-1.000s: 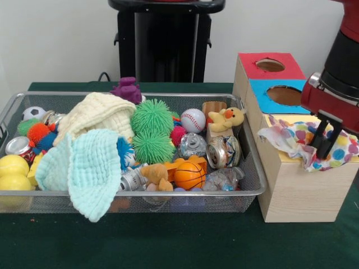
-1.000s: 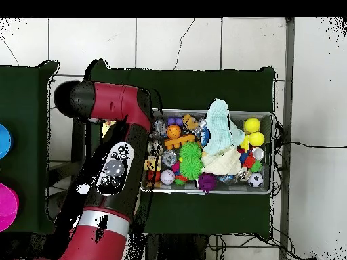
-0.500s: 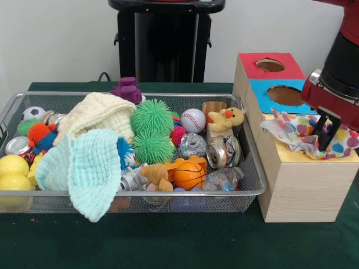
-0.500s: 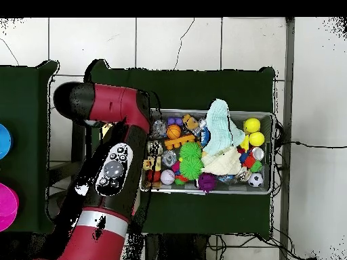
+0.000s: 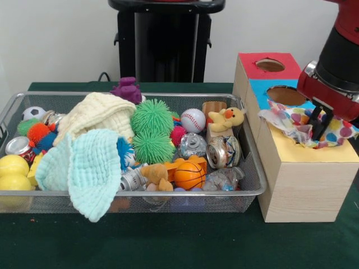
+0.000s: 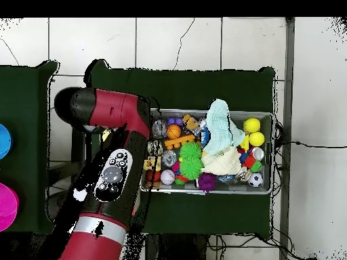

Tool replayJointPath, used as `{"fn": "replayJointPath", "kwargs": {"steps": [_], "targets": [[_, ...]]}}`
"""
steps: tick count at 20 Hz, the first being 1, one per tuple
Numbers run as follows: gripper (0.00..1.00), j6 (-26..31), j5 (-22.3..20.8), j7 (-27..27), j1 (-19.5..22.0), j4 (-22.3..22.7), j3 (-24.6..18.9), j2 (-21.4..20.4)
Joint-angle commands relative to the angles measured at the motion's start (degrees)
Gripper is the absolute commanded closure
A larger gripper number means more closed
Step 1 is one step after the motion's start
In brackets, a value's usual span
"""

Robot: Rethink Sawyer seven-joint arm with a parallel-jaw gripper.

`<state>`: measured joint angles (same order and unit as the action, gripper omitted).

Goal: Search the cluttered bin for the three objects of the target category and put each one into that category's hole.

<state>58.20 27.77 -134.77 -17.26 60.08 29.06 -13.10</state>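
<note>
The silver wire mesh bin fills the left and middle of the front view and lies right of the arm in the overhead view. One white cloth with coloured patches lies bunched on the yellow top of the wooden box and covers its hole. My gripper stands over the yellow top, its fingers shut on this cloth. No other printed cloth shows in the bin. In the overhead view my red arm hides the gripper and the box.
A mint waffle cloth hangs over the bin's front rim, with a cream waffle cloth behind it. Green spiky balls, cans, balls and plush toys fill the bin. The blue-topped hole and the red-topped hole lie behind the yellow top.
My gripper has moved back along the box with the printed cloth. The cloth no longer hangs over the box's front edge and lies higher on the yellow top.
</note>
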Motion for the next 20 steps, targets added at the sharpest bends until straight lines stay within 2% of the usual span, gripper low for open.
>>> {"fn": "replayJointPath", "kwargs": {"steps": [1, 3, 4, 5, 6, 8, 11, 17, 20], "targets": [[1.0, 0.44, 2.33, -14.69, 1.34, 7.71, -6.29, 1.72], [1.0, -6.31, 3.6, -11.2, 2.66, 7.97, -9.61, 3.4], [1.0, -13.4, 4.45, -7.41, 4.0, 8.55, -12.82, 4.34], [1.0, -16.1, 4.78, -5.93, 4.48, 8.61, -14.19, 4.79], [1.0, -23.47, 4.92, -2.16, 5.94, 9.71, -17.57, 4.84], [1.0, -28.96, 4.73, 0.47, 7.57, 10.58, -21.28, 5.05], [1.0, -30.23, 3.05, -1.02, 7.82, 9.89, -21.95, 5.7], [1.0, -33.32, 0.06, 0.34, 10.46, 8.88, -25.06, 7.24], [1.0, -31.91, -1.95, -1.23, 10.1, 8.58, -23.33, 6.38]]}}
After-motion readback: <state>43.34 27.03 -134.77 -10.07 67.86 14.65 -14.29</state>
